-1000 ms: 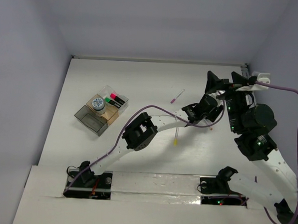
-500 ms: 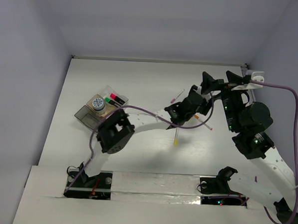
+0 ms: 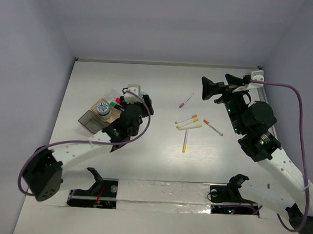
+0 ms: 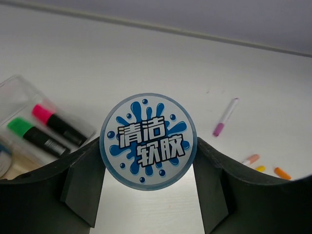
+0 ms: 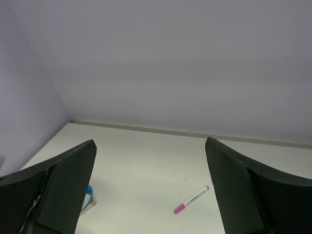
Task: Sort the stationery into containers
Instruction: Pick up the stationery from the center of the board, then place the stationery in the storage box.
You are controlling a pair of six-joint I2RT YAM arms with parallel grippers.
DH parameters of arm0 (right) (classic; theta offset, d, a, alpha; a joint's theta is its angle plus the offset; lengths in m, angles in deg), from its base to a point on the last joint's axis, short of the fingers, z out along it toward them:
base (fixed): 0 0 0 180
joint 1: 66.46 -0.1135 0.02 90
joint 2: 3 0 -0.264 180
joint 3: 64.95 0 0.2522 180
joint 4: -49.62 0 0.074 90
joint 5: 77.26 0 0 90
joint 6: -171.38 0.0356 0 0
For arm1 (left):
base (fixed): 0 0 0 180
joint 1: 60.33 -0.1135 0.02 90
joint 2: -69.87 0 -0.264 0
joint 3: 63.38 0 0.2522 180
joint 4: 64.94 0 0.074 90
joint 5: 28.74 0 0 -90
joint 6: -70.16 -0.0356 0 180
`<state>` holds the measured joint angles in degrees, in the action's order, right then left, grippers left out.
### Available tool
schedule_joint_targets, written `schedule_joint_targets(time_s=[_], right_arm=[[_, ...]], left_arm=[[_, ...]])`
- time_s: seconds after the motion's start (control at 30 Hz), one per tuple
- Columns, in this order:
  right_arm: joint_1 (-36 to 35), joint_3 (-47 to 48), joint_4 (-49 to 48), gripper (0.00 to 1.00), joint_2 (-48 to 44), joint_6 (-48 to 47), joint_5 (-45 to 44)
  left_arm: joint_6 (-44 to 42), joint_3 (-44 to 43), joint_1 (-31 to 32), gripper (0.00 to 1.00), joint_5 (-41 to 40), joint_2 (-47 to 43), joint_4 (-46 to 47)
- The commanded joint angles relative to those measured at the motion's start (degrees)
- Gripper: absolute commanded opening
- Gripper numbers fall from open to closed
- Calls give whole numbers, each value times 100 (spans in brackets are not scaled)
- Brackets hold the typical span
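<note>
Because the left arm reaches across to the cluster of small shallow trays point(image 3: 93, 125), we read the top view as a delivery. The left gripper point(image 3: 132, 106) hangs just beside the clear plastic tray point(image 3: 127, 102), which holds a green-capped black marker point(image 3: 115, 105) and a pink-capped black marker point(image 3: 121, 100). The tan tray point(image 3: 110, 120) next to it carries one round jar with a blue-white lid point(image 3: 103, 108). We judge that like goes with like, so the tan tray is the probable target. Several thin white pens point(image 3: 187, 122) lie loose mid-table, well apart from the trays and not yet sorted. The right gripper point(image 3: 221, 86) is raised over the far right of the table, probably to stay out of the way.

In the left wrist view, the left gripper point(image 4: 148, 146) pinches a second round jar point(image 4: 148, 139), its lid blue-white with printed characters. It holds the jar by its sides between its dark fingers point(image 4: 80, 175), the lid toward the camera. We think a side grip suits a round jar and lets it drop flat.

In the right wrist view, the right gripper point(image 5: 150, 146) stands spread wide with nothing between its jaws. A pink-tipped thin white pen point(image 5: 191, 200) lies on the table ahead, possibly its next pick.
</note>
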<state>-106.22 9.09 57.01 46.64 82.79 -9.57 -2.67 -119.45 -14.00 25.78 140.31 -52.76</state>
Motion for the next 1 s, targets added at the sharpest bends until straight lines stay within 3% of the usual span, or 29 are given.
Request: schedule_joint_targets(time_s=[0.0, 0.3, 0.6, 0.97], right_arm=[[22, 222, -57, 99, 97, 193, 332], [22, 318, 4, 99, 431, 325, 411], [22, 406, 57, 98, 791, 439, 552], [22, 565, 66, 98, 1319, 465, 657]], left_arm=[[848, 484, -36, 29, -625, -898, -245], [1333, 1285, -949, 31, -873, -1813, -1222], [1034, 1725, -1924, 32, -187, -1911, -678], [762, 1840, -2409, 34, 454, -1332, -71]])
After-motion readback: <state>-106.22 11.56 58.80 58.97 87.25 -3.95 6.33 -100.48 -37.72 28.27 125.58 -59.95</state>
